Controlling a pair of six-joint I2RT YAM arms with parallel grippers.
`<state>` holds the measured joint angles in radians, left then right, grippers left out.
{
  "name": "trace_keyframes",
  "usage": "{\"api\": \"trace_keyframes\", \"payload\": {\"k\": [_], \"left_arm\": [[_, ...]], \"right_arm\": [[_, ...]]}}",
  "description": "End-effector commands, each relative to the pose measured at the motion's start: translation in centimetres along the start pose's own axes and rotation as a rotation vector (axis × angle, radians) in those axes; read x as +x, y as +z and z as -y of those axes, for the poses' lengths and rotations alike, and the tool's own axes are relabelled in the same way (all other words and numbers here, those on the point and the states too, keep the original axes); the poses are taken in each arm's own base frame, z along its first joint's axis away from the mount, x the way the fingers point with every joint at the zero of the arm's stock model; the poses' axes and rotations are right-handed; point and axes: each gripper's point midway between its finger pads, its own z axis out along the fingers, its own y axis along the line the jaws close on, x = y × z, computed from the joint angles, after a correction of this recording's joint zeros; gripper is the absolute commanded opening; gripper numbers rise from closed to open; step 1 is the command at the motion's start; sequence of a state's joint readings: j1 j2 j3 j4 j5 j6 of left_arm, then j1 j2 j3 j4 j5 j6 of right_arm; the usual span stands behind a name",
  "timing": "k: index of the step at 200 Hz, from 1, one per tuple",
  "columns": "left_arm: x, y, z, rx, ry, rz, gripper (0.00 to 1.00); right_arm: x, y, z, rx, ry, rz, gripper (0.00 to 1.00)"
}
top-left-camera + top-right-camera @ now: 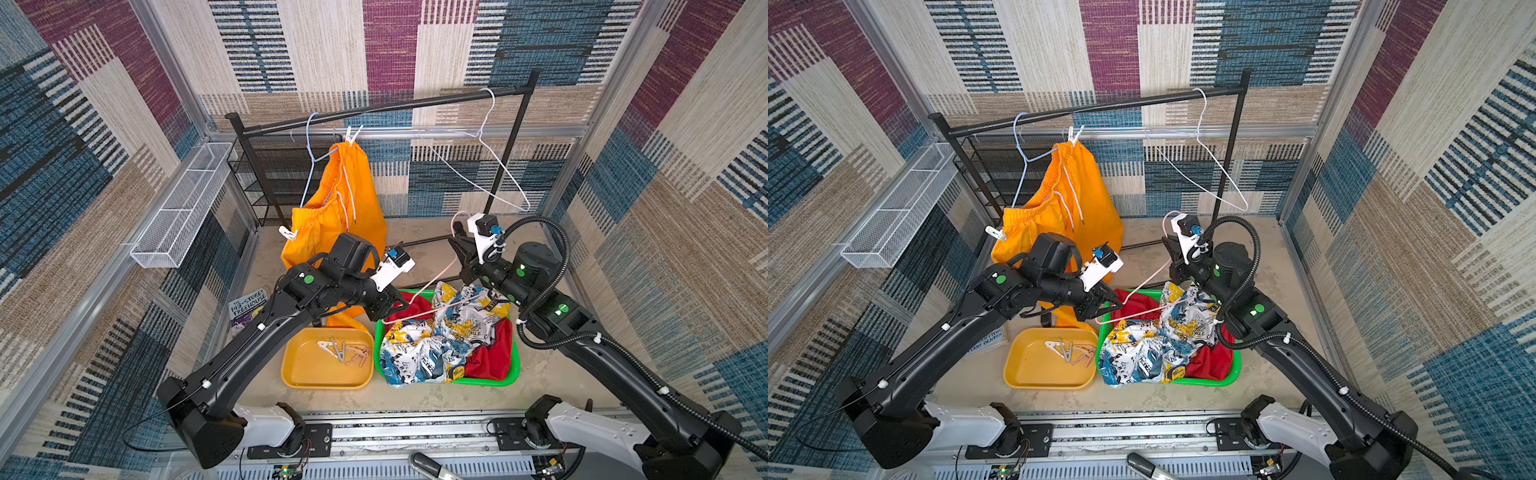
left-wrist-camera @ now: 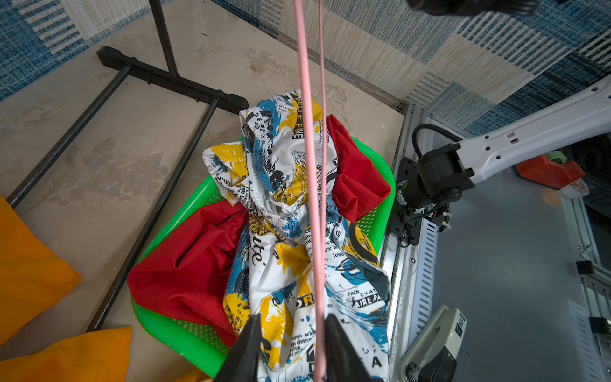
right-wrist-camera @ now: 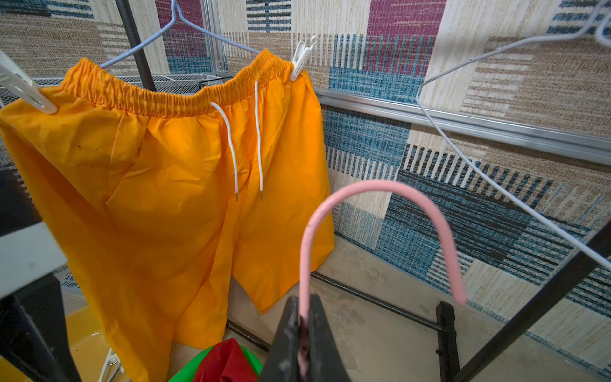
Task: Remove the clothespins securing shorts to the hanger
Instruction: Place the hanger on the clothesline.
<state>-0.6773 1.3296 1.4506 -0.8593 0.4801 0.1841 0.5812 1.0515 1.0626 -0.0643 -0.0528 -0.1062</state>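
Orange shorts [image 1: 332, 216] hang on a blue hanger [image 1: 311, 153], pinned by two white clothespins, one at the upper waist corner [image 1: 352, 135] and one at the lower corner [image 1: 287, 233]. The right wrist view shows both clothespins [image 3: 301, 59] [image 3: 20, 89]. A bare pink hanger [image 1: 424, 291] is held over the green basket. My right gripper [image 3: 304, 299] is shut on its neck below the hook. My left gripper [image 2: 292, 322] straddles its wire, with the jaws still apart and the wire against one finger [image 2: 334, 334].
The green basket [image 1: 513, 370] holds printed shorts [image 1: 424, 345] and red shorts [image 1: 490, 353]. A yellow tray [image 1: 291, 374] holds several loose clothespins [image 1: 345, 351]. An empty white hanger [image 1: 490, 158] hangs on the black rail [image 1: 395, 109]. A white wire basket [image 1: 178, 208] lines the left wall.
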Motion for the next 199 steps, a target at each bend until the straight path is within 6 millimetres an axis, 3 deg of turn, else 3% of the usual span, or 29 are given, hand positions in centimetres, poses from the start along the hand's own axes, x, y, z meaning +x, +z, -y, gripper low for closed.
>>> {"api": "trace_keyframes", "payload": {"k": [1, 44, 104, 160, 199], "left_arm": [[-0.6, 0.0, 0.5, 0.030, -0.007, 0.035, 0.31], [-0.8, 0.1, 0.4, 0.025, -0.015, 0.051, 0.24], [-1.0, 0.1, 0.4, 0.024, -0.040, 0.082, 0.00], [-1.0, -0.4, 0.3, 0.002, -0.060, 0.093, 0.00], [-0.8, -1.6, 0.2, -0.045, -0.064, 0.108, 0.00]], "right_arm": [[-1.5, 0.1, -0.2, -0.015, -0.008, 0.052, 0.00], [-1.5, 0.3, -0.3, -0.019, -0.001, 0.055, 0.00], [-1.5, 0.3, -0.2, -0.012, 0.006, 0.058, 0.00], [-1.6, 0.1, -0.2, -0.012, 0.009, 0.065, 0.03], [-1.9, 0.0, -0.2, -0.016, 0.024, 0.075, 0.18]]}}
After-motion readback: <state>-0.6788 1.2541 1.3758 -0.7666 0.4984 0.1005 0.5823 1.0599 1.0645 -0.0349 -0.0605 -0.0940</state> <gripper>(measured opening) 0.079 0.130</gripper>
